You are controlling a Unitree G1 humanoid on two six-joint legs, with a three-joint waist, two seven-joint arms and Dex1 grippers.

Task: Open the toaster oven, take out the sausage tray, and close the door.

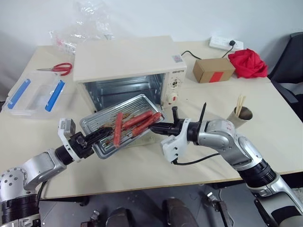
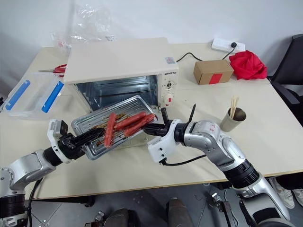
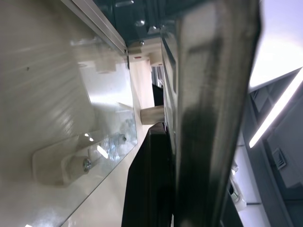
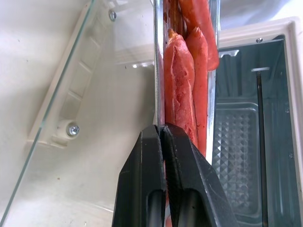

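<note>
2 tools (image 1: 99,136) (image 1: 158,126) pinching sausage tray (image 1: 124,124) edges

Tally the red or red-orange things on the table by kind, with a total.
Sausages, on the tray: 3
Scissors with red handles: 1
Red cloth: 1
Cardboard box with a red label: 1
Total: 6

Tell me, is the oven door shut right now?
No, the door lies folded down flat in front of the toaster oven, and the sausage tray is held out above it.
</note>
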